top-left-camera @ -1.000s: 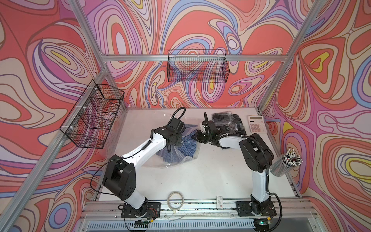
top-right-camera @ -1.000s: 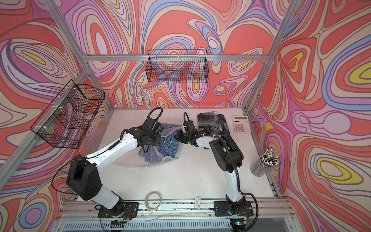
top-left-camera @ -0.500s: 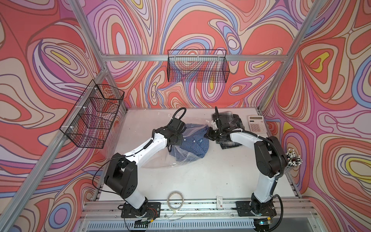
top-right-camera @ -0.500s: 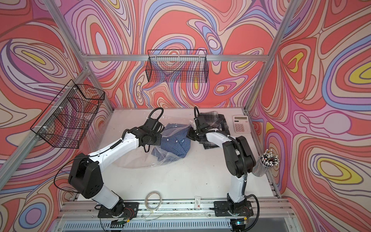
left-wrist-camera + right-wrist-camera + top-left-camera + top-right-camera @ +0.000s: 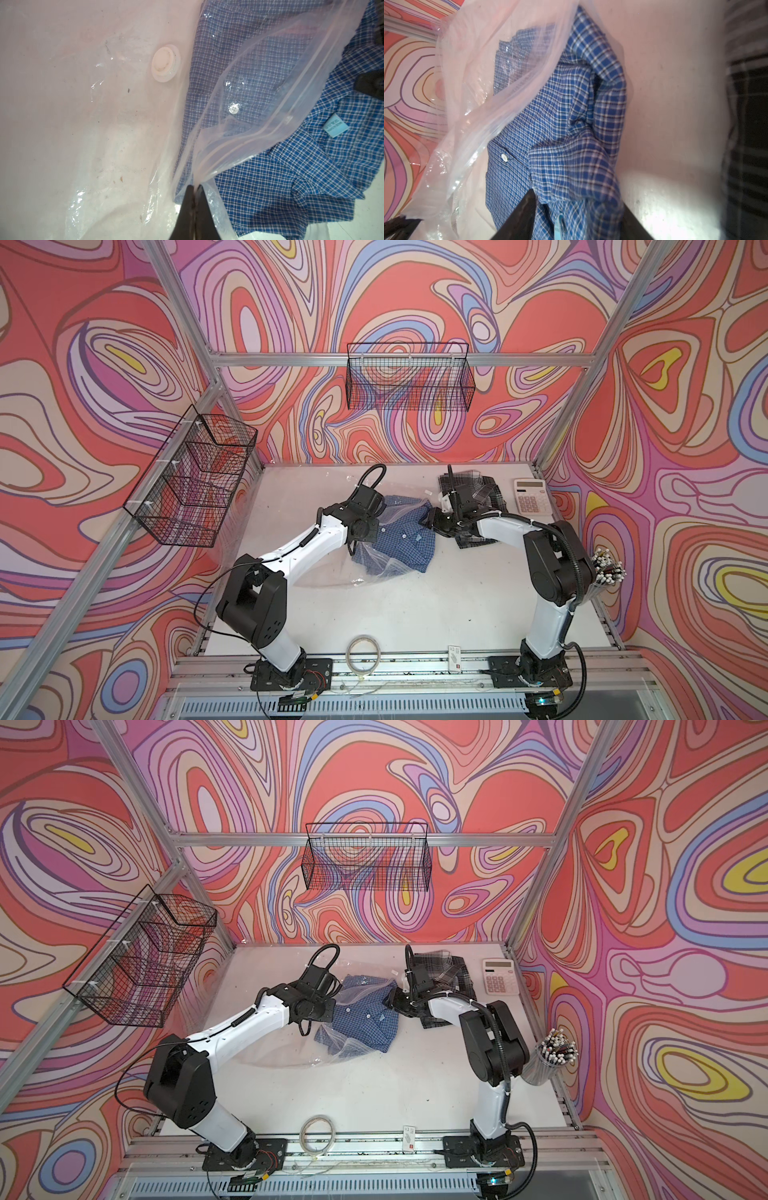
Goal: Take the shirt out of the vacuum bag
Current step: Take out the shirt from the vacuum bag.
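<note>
Right, on my left wrist feed the left gripper has its jaws pressed together on a fold of the vacuum bag, at the corner where the zip-seal edge bunches up. The bag's mouth gapes, and the blue checked shirt lies partway through it. The part toward the round white valve sits under the clear plastic, with one white button showing through. The part carrying the light blue label is out in the open. The valve lies flat on the bag's face, just beside the shirt's covered edge.

On my right wrist feed the right gripper has its jaws standing well apart, with bunched shirt fabric lying between them. I cannot tell whether either finger presses on the cloth.

In both top views I see bag and shirt on the far half of the white table, between the two wrists. The left gripper is at the shirt's left side and the right one at its far right corner. A dark plaid garment lies under the right forearm, with a white calculator just beside it near the right wall. A clear cup of white-tipped sticks stands at the table's right edge, and a tape roll lies at the near edge.
</note>
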`<state>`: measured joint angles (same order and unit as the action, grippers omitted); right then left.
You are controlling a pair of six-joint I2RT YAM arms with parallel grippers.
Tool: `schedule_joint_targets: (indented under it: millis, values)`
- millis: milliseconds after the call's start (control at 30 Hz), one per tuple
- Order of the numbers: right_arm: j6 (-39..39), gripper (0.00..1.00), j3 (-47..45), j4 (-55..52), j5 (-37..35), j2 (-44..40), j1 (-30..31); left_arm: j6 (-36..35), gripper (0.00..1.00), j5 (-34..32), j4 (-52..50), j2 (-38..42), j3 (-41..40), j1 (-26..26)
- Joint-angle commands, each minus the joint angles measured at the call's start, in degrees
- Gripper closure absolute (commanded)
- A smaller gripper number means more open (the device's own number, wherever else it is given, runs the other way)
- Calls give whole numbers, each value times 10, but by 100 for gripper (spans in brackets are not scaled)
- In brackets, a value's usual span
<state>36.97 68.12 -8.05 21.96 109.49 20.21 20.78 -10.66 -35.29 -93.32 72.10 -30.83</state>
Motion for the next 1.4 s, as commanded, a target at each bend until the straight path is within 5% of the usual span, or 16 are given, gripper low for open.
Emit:
schedule_joint_targets:
  millis: [0, 367, 767, 1367]
  values:
    - [-2, 44, -8, 69, 1, 24, -7, -3, 100, -6, -10, 0, -2, -2]
    - [42, 59, -5, 180, 38, 85, -19, -2, 100, 0, -13, 2, -3, -2]
    - [37, 100, 8, 139, 32, 55, -19, 0, 100, -5, -7, -1, -13, -3]
    - [-39, 100, 61, -141, -31, -59, -25, 1, 100, -10, 7, -32, -14, -1]
